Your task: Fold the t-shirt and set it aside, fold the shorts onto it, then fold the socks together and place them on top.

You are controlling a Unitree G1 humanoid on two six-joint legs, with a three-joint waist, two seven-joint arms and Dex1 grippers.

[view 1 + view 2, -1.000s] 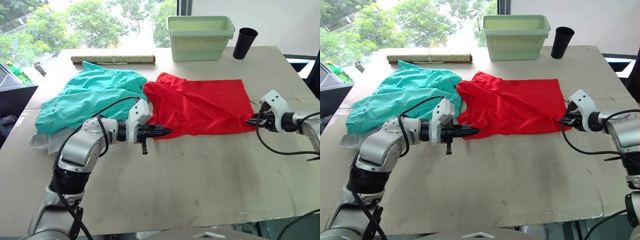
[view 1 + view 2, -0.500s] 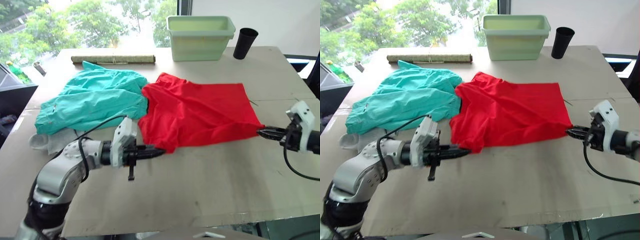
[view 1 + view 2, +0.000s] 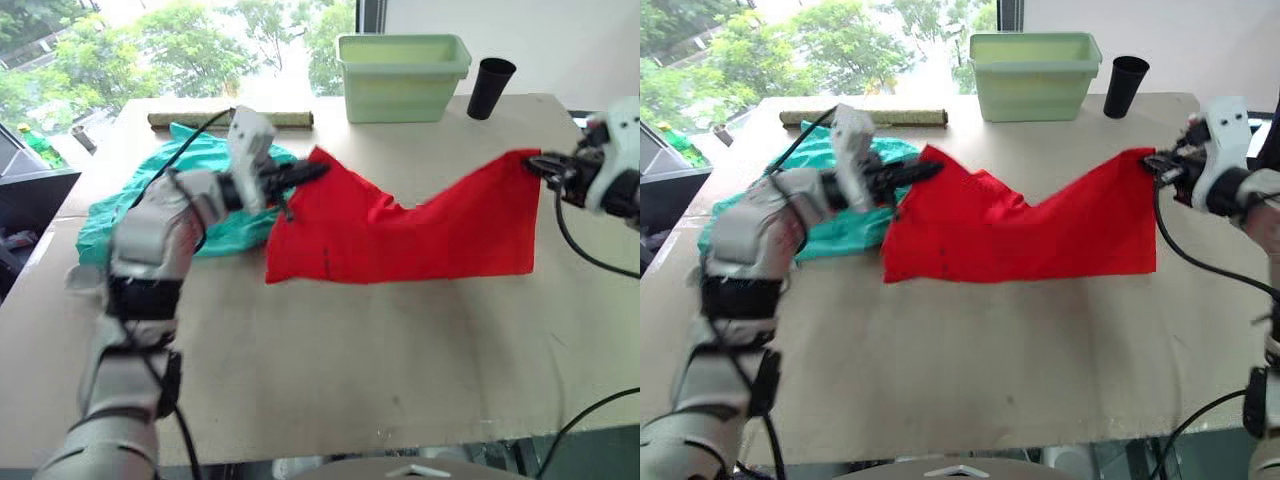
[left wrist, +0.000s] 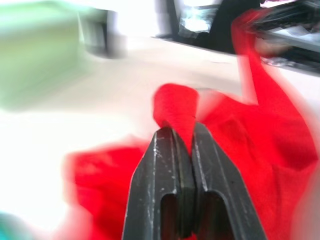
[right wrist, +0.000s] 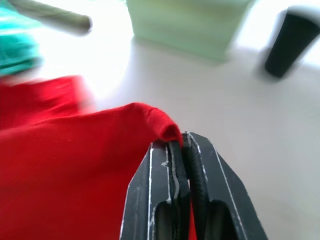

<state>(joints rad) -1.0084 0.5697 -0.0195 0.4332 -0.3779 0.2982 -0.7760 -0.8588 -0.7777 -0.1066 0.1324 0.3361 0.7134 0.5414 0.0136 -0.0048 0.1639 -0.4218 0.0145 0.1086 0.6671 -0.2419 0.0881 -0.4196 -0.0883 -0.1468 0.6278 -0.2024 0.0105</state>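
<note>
T-shirt held up off the table, stretched between both grippers, sagging in the middle, lower hem touching the tabletop. Left gripper clamped on the shirt's corner at 10 o'clock; right gripper clamped on the corner at 2 o'clock. Shorts lie at 9 o'clock of the shirt, behind the left arm. Green bin and black cup at 12 o'clock.
</note>
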